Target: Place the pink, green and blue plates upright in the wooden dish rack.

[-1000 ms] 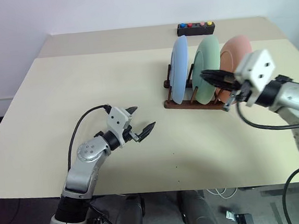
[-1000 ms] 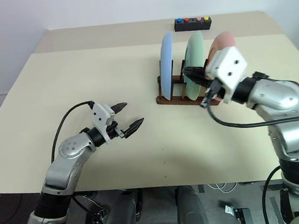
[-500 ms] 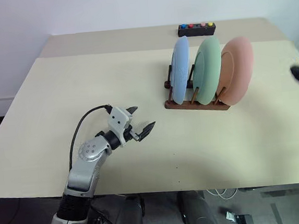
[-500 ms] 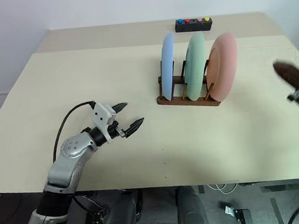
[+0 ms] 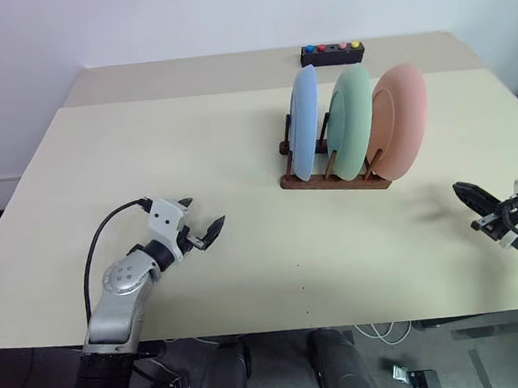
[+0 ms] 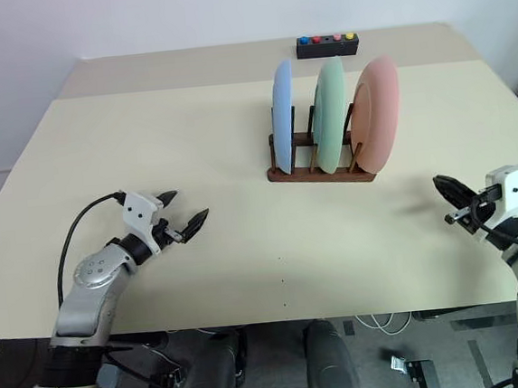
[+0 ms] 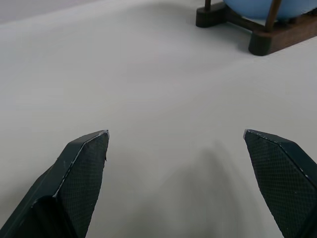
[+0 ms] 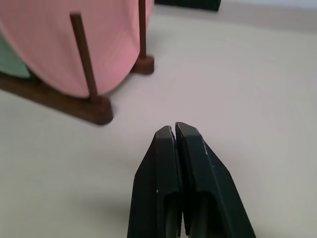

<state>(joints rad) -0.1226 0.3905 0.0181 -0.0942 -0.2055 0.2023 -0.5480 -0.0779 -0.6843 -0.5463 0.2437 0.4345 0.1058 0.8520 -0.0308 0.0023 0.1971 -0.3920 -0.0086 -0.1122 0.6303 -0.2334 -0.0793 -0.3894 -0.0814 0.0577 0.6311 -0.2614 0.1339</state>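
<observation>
Left pincer released, fingers spread wide, nothing between them; hovers low over bare desk near the front left, pointing toward the rack. Right pincer clenched, fingers pressed flat together, holding nothing; hovers over the right side of the desk, well apart from the plates. Outward from there: wooden dish rack stands right of centre, toward the back. All three plates stand upright on edge between its pegs: blue plate on the left, green plate in the middle, pink plate on the right, near each other but each in its own slot. The right wrist view shows the pink plate leaning against a thin peg, its lower edge down by the base rail. Black button box sits at the back edge, clear of the rack. Judgement: task looks complete, neither pincer touching anything. Handling notes: plates appear rigid, matte, probably light and not very slippery, though breakable if ceramic. Best hold would be the upper rim, pinched across its thickness. Pegs are thin; a sideways nudge could tip a plate or shift the rack.
</observation>
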